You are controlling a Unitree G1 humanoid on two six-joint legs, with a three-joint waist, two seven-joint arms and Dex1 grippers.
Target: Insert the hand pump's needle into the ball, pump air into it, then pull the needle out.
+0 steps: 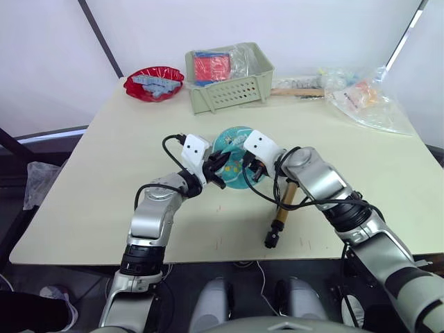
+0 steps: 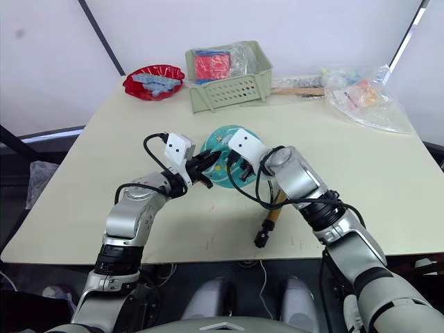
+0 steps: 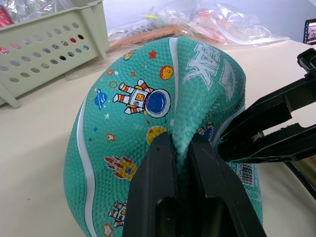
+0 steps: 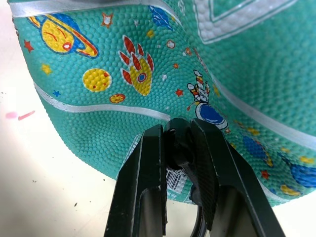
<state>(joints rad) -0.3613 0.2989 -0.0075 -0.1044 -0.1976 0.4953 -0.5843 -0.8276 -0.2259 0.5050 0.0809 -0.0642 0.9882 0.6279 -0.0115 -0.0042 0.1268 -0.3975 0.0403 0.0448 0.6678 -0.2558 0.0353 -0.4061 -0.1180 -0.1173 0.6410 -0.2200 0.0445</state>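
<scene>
While the left gripper (image 3: 181,148) pinches a fold of the limp ball (image 1: 232,165) at table centre, the right gripper (image 4: 180,143) clamps the hose tip against it, pump (image 1: 281,211) idle at four o'clock, pumping seemingly unstarted.

**Both grippers on the ball at mid-table**

I see the teal ball (image 2: 223,165) on the cream table (image 2: 361,173), looking flattened, with my left gripper (image 2: 205,168) at its left edge and my right gripper (image 2: 239,169) against its front. Both pairs of fingers stand nearly closed, clamping. The hand pump (image 2: 269,219) lies on the table just right of the ball, partly under my right arm, black end toward me. Far side: a red bowl (image 2: 154,82), a perforated green basket (image 2: 229,84) with a red item inside, and crumpled plastic bags (image 2: 361,97) at right.
</scene>
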